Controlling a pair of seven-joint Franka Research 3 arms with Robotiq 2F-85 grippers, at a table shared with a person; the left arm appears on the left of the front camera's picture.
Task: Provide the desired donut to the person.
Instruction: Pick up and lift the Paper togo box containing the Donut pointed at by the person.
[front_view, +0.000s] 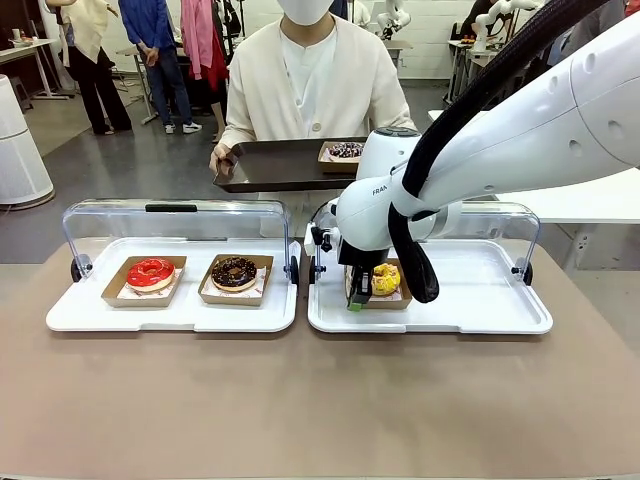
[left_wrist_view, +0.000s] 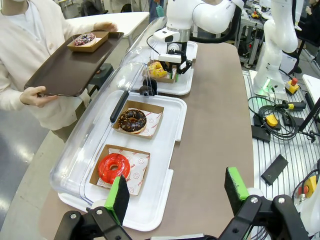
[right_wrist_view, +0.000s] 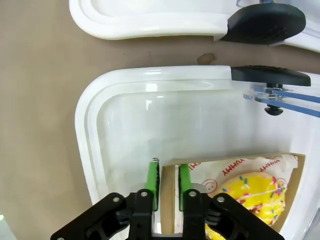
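A yellow sprinkled donut (front_view: 386, 277) (right_wrist_view: 252, 192) lies in a cardboard tray (right_wrist_view: 235, 161) at the left end of the right white tray (front_view: 470, 305). My right gripper (front_view: 357, 300) (right_wrist_view: 169, 170) points down there, its green pads closed in on the cardboard tray's left wall. The left wrist view shows that gripper (left_wrist_view: 175, 74) beside the yellow donut (left_wrist_view: 157, 69). The person (front_view: 300, 90) stands at the far side holding a dark serving tray (front_view: 265, 165) (left_wrist_view: 60, 70) with a sprinkled chocolate donut (front_view: 346, 150) (left_wrist_view: 84, 38) on it. My left gripper (left_wrist_view: 177, 192) hangs open off the table's left end.
The left white tray (front_view: 80, 315) carries a red donut (front_view: 150, 272) (left_wrist_view: 113, 167) and a chocolate donut (front_view: 234, 271) (left_wrist_view: 132, 120) in cardboard trays. Both trays' clear lids (front_view: 175, 220) stand tipped back. Bare brown tabletop (front_view: 320, 400) stretches across the front.
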